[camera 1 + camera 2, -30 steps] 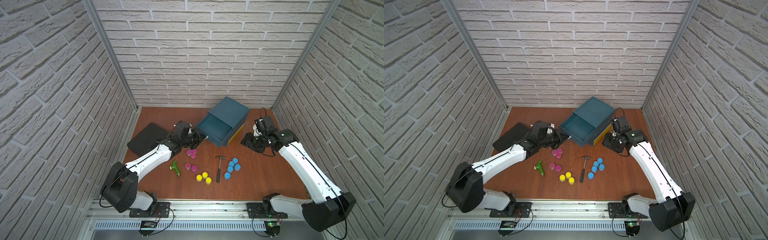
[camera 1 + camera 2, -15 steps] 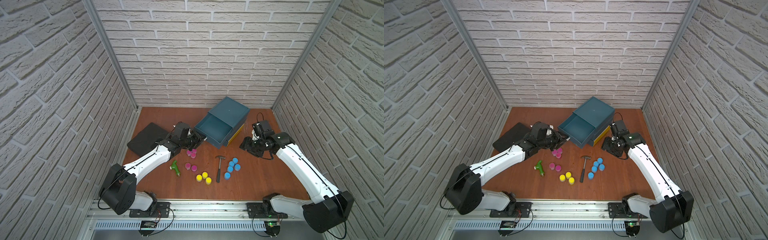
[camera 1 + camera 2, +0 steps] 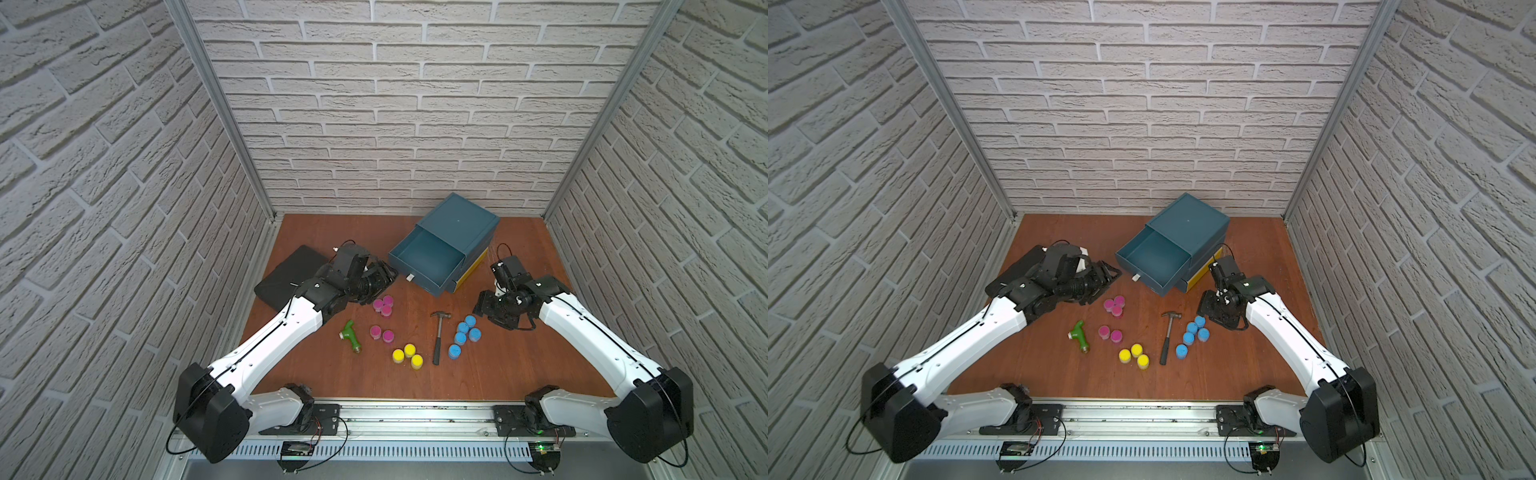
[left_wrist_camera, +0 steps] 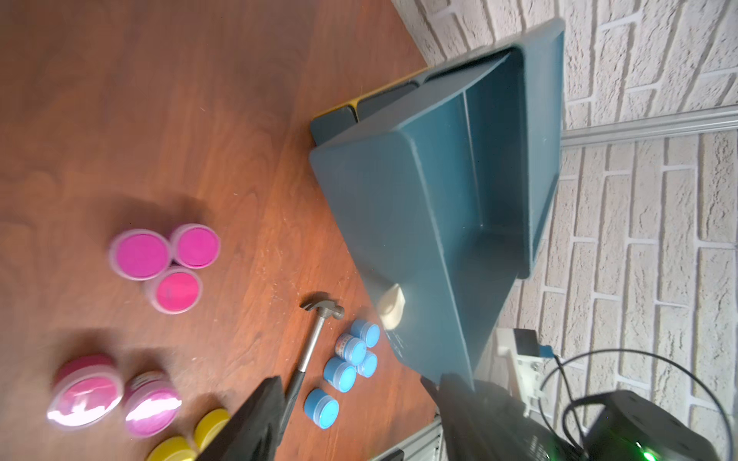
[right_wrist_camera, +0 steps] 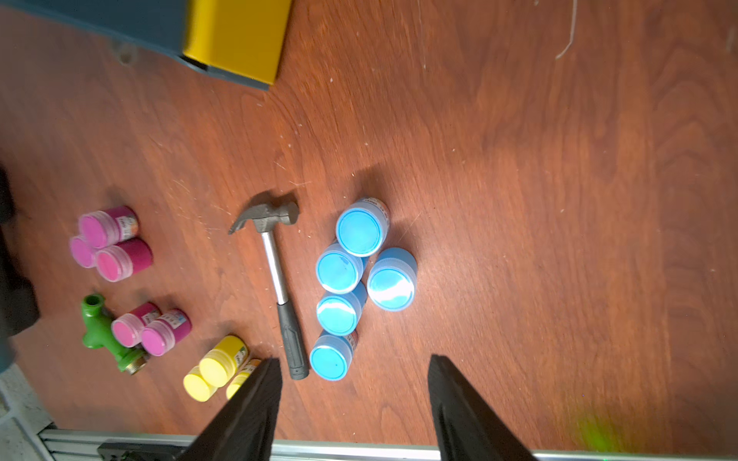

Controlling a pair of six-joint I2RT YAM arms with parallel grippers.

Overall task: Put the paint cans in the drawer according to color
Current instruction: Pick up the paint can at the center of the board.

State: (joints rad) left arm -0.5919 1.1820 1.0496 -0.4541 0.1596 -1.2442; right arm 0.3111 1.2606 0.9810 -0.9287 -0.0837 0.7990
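In both top views thirteen paint cans [image 3: 398, 355] stand upright on the table [image 3: 519, 365], lids up, axes vertical. Five pink cans [image 3: 383, 305] sit at 10 o'clock of the one hammer [image 3: 438, 338], three yellow cans [image 3: 417, 360] at 7 o'clock, five blue cans [image 3: 463, 338] at 3 o'clock. One green pipe fitting [image 3: 351, 336] lies at 9 o'clock of the hammer. At 12 o'clock the teal drawer unit [image 3: 461, 220] has one drawer [image 3: 428, 257] pulled out toward 7 o'clock. The left gripper [image 3: 384, 272] hangs just beside its front, and the right gripper [image 3: 485, 305] is at 1 o'clock of the blue cans.

In the left wrist view the left fingers [image 4: 263, 407] are spread, pinching nothing; the drawer's pale knob [image 4: 391, 307] shows.

In the right wrist view the right fingers [image 5: 255, 399] are likewise spread and hold nothing. The cans' side labels are probably printed, but too small to read
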